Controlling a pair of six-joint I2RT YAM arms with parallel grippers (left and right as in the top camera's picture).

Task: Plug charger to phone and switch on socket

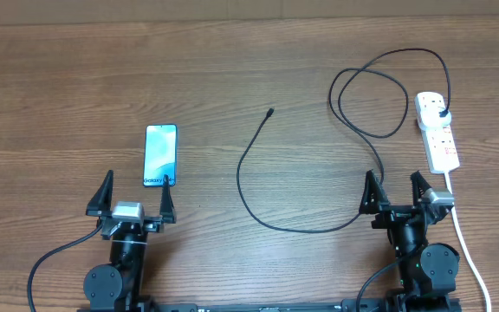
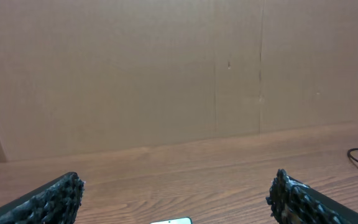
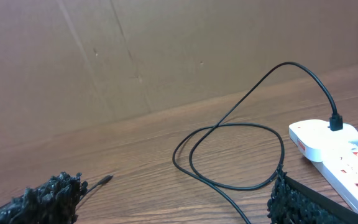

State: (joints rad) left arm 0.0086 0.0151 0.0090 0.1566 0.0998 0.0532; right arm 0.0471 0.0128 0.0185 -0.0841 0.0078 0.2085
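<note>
The phone [image 1: 160, 155] lies flat on the wooden table at the left, its light blue screen up; only its top edge [image 2: 171, 221] shows in the left wrist view. My left gripper [image 1: 134, 192] is open and empty just in front of it. The charger cable [image 1: 249, 195] runs from its free connector tip [image 1: 270, 112] at mid-table, loops across, and ends in a black plug [image 1: 442, 113] seated in the socket [image 1: 437, 130], a white power strip at the right. My right gripper [image 1: 397, 190] is open and empty near the strip's front end. The cable loop [image 3: 229, 149] and strip [image 3: 347, 158] show in the right wrist view.
The strip's thick white cord [image 1: 468, 247] runs down the right side of the table past my right arm. A brown cardboard wall [image 2: 166, 68] stands behind the table. The charger's connector tip [image 3: 104, 180] lies by my right gripper's left finger in the wrist view.
</note>
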